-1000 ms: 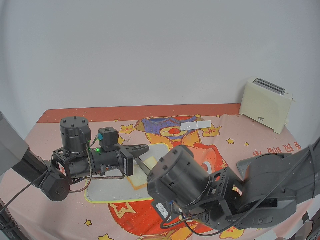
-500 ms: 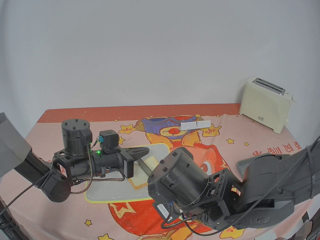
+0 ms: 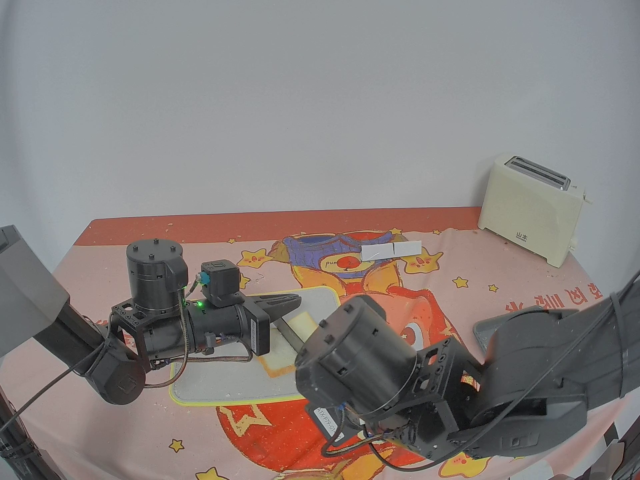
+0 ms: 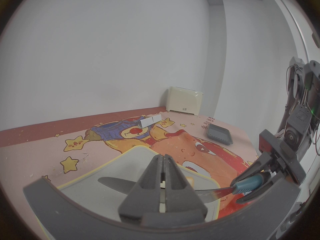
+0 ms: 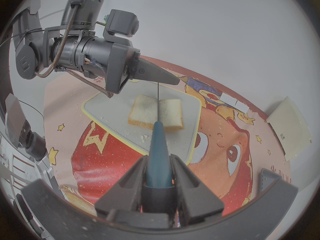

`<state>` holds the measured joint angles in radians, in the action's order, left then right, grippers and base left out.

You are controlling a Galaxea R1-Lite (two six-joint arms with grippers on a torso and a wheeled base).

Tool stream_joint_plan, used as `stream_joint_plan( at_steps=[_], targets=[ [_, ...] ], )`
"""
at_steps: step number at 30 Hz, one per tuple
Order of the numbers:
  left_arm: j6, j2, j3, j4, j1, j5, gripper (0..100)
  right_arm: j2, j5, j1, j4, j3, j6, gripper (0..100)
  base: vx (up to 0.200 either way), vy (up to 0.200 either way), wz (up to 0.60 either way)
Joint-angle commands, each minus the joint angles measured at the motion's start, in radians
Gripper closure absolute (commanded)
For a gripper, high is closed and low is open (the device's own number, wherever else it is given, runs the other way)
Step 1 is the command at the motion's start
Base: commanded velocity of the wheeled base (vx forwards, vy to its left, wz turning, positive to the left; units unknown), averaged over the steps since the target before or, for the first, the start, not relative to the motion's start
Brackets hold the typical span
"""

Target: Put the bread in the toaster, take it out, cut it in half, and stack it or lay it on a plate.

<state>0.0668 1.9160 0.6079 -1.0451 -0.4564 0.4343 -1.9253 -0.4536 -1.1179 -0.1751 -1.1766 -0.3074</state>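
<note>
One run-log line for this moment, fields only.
step: cutting | right gripper: shut on knife, blade along middle of bread | left gripper: shut, over blade | bread: on cutting board

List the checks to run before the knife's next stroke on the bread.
1. Grip: ok. The right hand is shut on the teal handle of the knife.
2. Blade alignment: ok. The blade crosses the bread near its middle.
3. Bread seating: ok. It lies flat on the cutting board.
4. Blade clear of the left hand: cannot tell. That hand is shut and sits right over the blade's far end.
5. Bread already cut through: cannot tell.
</note>
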Motion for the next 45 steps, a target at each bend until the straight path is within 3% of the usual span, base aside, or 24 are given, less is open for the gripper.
stream_joint_plan(
  at_steps=[1,9,45],
  targets=[
    [0.004,0.038,-0.005,-0.050,0.001,0.000,100,-0.003,0.001,0.000,0.000,0.000,-0.001,100,0.000,0.000,0.00],
    [0.059,0.040,-0.007,-0.072,0.001,0.003,100,0.000,0.000,0.001,0.000,-0.003,-0.001,100,0.000,0.000,0.00],
    [0.059,0.055,-0.014,-0.073,0.013,0.003,100,0.014,0.000,0.010,0.000,-0.018,0.002,100,0.000,0.000,0.00]
  ],
)
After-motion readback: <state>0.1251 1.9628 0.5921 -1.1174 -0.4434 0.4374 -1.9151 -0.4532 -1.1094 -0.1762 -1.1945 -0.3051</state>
